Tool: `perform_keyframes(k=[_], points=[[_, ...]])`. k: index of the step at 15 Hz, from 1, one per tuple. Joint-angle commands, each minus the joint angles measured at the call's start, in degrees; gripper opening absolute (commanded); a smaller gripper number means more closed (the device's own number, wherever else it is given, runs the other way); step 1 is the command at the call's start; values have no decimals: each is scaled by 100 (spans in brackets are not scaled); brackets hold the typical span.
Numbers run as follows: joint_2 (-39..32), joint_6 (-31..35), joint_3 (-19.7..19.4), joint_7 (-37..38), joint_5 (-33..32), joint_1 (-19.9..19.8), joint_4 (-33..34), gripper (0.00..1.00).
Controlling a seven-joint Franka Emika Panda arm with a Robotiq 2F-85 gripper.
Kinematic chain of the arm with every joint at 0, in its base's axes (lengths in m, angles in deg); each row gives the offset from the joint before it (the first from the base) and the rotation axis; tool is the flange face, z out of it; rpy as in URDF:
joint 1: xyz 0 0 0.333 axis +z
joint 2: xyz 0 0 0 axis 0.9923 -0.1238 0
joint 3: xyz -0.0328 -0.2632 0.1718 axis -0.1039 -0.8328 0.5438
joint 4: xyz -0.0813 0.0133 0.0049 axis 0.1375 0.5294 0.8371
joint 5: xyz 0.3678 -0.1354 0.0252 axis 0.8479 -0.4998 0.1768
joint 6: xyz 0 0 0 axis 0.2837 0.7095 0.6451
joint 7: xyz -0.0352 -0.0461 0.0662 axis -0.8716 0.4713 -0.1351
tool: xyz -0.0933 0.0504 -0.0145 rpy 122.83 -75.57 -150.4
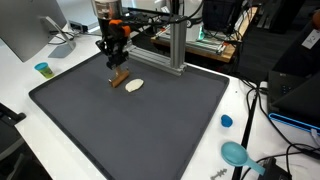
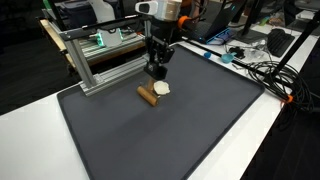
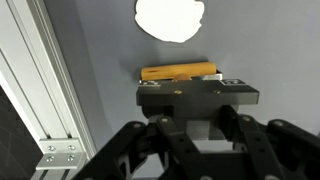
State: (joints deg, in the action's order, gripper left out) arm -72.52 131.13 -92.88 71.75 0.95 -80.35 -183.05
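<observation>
Between the fingers: a brown wooden roller is held above the dark grey mat [image 1: 150,130], its long side across the wrist view, at the fingertips
Gripper: the gripper [image 1: 115,62] hangs pointing down with the roller held in it, lifted off the mat
Fingers: in the wrist view the black gripper body hides the fingertips, and the exterior views are too small, so I cannot see just how the jaws sit on the roller
Beyond the roller: a flat white oval piece [image 3: 170,19] lies on the mat just past the roller, on the far side from the fingers; the two do not touch
Wrist view only: the roller's rounded yellow-brown side and the gap of bare mat between it and the white piece
Exterior views only: the roller [image 2: 150,95] shows as a short tan bar with the white piece [image 2: 161,88] beside it, and the arm rises above the gripper [image 2: 156,70]
Beside the fingers: an aluminium frame [image 3: 40,90] runs along the mat's edge, near the gripper
Farther off: a small teal cup [image 1: 43,69], a blue cap [image 1: 226,121] and a teal scoop-like thing [image 1: 237,154] sit on the white table [image 1: 20,80], well apart from the fingers
</observation>
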Motion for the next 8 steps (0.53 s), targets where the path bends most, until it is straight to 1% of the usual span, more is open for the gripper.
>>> perform_keyframes(k=[1,2,4,8], points=[[7,137,-21,-280,65,-87,-33,21],[179,139,20,-688,121,-156,-82,21],[483,26,30,-1468,-35,-177,-169,21],[671,21,164,-2647,31,-112,-151,21]])
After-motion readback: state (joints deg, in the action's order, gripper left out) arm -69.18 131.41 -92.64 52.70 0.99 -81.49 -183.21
